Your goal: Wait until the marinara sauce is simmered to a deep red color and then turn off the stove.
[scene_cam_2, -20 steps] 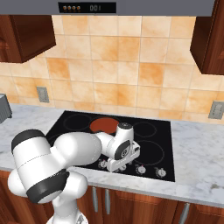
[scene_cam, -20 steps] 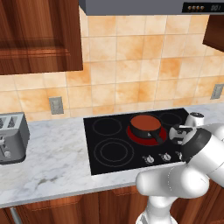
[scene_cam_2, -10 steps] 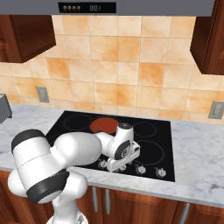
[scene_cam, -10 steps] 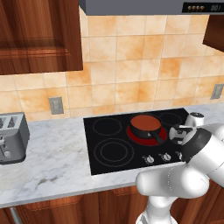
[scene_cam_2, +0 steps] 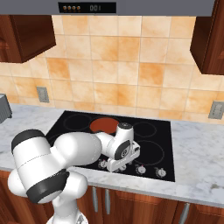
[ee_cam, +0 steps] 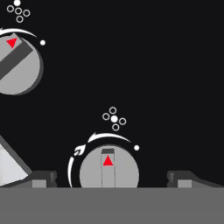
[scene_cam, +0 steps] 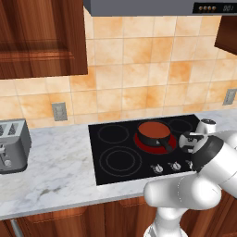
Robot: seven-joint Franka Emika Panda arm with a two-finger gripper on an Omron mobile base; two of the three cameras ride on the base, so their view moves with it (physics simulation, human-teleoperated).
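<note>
The marinara sauce (scene_cam: 152, 129) is a brownish-red disc in a small dark pan whose handle points to the front right. The pan sits on a glowing red burner in the middle of the black stove (scene_cam: 121, 150). From the right base view the sauce (scene_cam_2: 106, 125) shows just behind my white hand. My gripper (ee_cam: 112, 179) is open and points straight down at the stove's front knob row. A silver knob (ee_cam: 108, 173) with a red triangle lies between the fingertips (ee_cam: 43, 178), untouched. A second knob (ee_cam: 15, 65) sits at the upper left of the hand view.
A grey toaster (scene_cam: 11, 146) stands on the marble counter (scene_cam: 55, 180) left of the stove. Wooden cabinets and a range hood (scene_cam_2: 87, 8) hang above. More knobs (scene_cam_2: 151, 170) line the front edge of the stove (scene_cam_2: 157, 144) to the right of my hand.
</note>
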